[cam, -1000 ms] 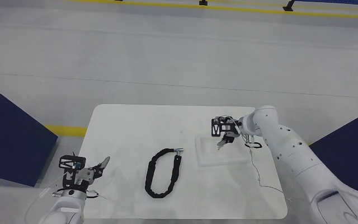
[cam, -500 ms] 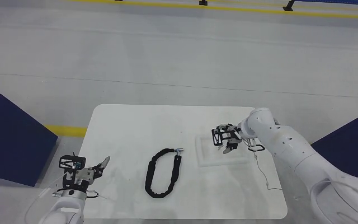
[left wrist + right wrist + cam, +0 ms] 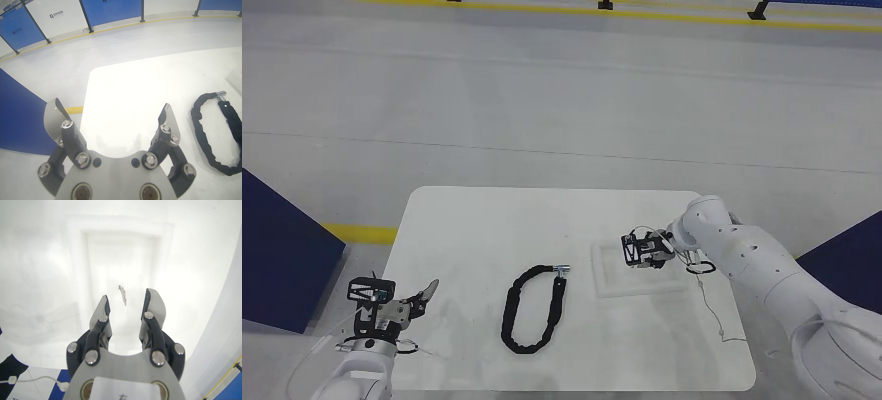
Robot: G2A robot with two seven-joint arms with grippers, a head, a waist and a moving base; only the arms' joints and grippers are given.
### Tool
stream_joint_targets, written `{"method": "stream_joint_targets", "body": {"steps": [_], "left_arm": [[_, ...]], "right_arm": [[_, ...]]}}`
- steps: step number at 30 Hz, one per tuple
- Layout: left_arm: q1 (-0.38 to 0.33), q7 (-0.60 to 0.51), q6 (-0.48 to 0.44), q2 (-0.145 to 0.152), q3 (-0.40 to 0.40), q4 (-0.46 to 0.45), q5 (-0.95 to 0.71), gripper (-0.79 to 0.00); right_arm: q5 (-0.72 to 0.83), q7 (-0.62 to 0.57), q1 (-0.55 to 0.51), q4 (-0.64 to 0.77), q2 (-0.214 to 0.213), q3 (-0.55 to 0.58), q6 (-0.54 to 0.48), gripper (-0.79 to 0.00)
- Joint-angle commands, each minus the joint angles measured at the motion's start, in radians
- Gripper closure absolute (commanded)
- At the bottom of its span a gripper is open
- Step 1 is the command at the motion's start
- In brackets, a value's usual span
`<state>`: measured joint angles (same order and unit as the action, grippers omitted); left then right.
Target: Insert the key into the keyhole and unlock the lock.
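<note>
The step in hand appears to be picking up the small silver metal key point(image 3: 123, 295), which lies in the shallow white rectangular tray point(image 3: 75, 256). The right end effector point(image 3: 126, 299) hangs over it, spread open, the key lined up between its fingers. It should descend squarely and close gently so the thin key cannot skid. The right wrist view gives the key's lie. The top view adds the black fabric-sleeved chain lock point(image 3: 532, 308) mid-surface point(image 3: 482, 230), well apart, and the left end effector point(image 3: 414, 298), open and empty.
</note>
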<state>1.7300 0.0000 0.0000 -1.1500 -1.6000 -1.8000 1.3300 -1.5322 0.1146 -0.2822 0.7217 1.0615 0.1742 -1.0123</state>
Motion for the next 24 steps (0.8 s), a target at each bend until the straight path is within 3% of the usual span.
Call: {"method": "stream_joint_targets", "body": {"steps": [1, 10, 24], "left_arm": [[0.000, 0.000, 0.000, 0.000, 0.000, 0.000, 0.000, -0.785], [0.000, 0.000, 0.000, 0.000, 0.000, 0.000, 0.000, -0.785], [0.000, 0.000, 0.000, 0.000, 0.000, 0.000, 0.000, -0.785]], "right_arm": [[-0.005, 0.006, -0.003, -0.008, 0.002, -0.004, 0.000, -0.357], [-0.053, 0.032, -0.023, -0.042, 0.016, -0.003, 0.012, -0.379], [-0.086, 0.050, -0.053, -0.090, 0.046, 0.018, 0.054, -0.311]]}}
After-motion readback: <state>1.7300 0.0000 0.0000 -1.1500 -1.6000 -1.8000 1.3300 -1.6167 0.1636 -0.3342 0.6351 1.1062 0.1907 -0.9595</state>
